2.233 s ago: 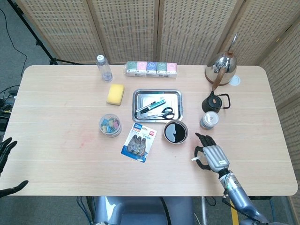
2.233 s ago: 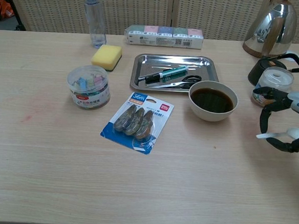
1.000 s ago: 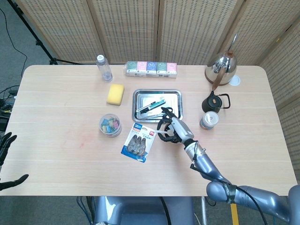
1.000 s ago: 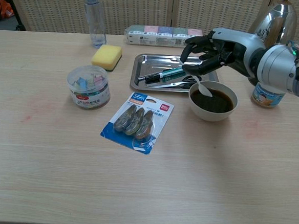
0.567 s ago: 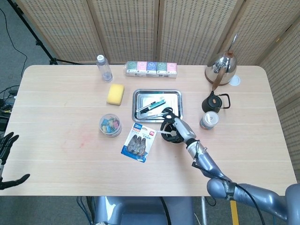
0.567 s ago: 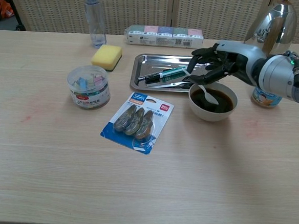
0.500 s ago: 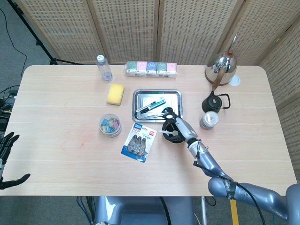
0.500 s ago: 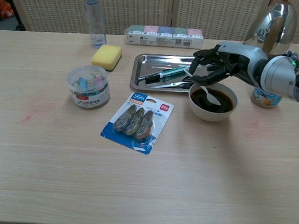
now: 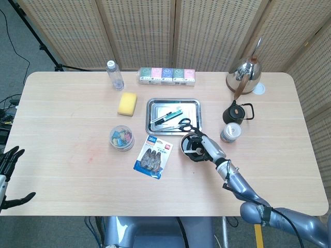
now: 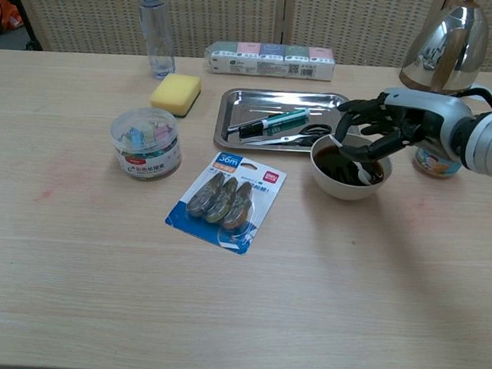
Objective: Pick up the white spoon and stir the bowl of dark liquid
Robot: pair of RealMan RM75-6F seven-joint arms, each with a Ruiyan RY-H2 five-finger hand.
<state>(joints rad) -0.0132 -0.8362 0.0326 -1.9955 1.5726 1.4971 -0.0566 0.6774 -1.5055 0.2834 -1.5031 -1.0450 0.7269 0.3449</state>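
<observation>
The bowl of dark liquid (image 10: 328, 183) (image 9: 184, 150) stands right of centre, just in front of the steel tray. My right hand (image 10: 383, 125) (image 9: 202, 143) hovers over the bowl and pinches the white spoon (image 10: 359, 166) by its handle, with the spoon's scoop dipped in the liquid towards the bowl's right side. In the head view the hand covers most of the bowl. My left hand (image 9: 6, 168) hangs off the table's front left edge, fingers spread, holding nothing.
A steel tray (image 10: 233, 124) with a marker and scissors (image 10: 304, 134) lies behind the bowl. A blister pack (image 10: 225, 201), a tub of clips (image 10: 146, 142), a yellow sponge (image 10: 176, 92), a bottle (image 10: 156, 30), a kettle (image 10: 446, 46), a black pot and a jar (image 10: 437, 162) also stand around.
My right hand has shifted to the right over the bowl, dragging the spoon's scoop through the liquid from the middle to the right side. The left hand has barely moved.
</observation>
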